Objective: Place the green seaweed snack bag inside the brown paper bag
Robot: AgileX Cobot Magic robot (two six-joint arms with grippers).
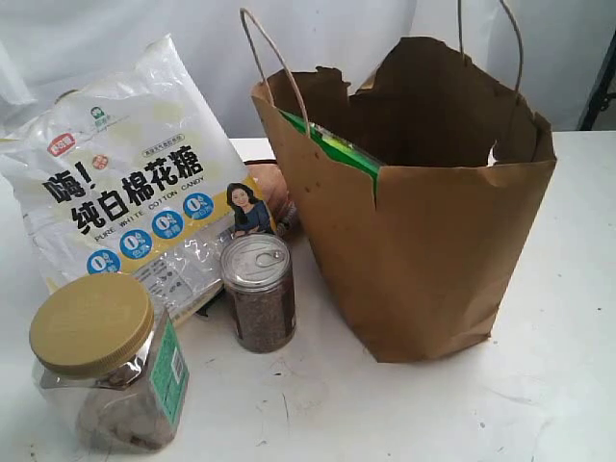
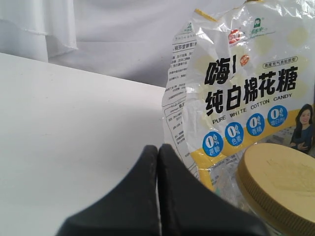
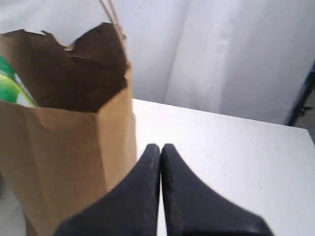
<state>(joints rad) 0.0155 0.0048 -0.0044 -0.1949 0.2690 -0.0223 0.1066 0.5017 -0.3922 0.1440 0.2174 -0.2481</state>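
Note:
The brown paper bag (image 1: pixel 423 241) stands upright on the white table, torn rim up, twine handles raised. The green seaweed snack bag (image 1: pixel 337 149) sits inside it, leaning on the left wall, only its top edge showing. The right wrist view shows the same paper bag (image 3: pixel 64 147) with a green corner of the snack bag (image 3: pixel 11 88) inside. My right gripper (image 3: pixel 161 146) is shut and empty, beside the paper bag's outer wall. Shut and empty too, my left gripper (image 2: pixel 158 147) hovers over bare table near the cotton-candy bag. Neither gripper shows in the exterior view.
A large white cotton-candy bag (image 1: pixel 135 183) leans at the left, also seen as the white bag (image 2: pixel 246 83). A plastic jar with a tan lid (image 1: pixel 101 356) stands front left, near the jar lid (image 2: pixel 278 182). A small can (image 1: pixel 258 289) stands beside the paper bag.

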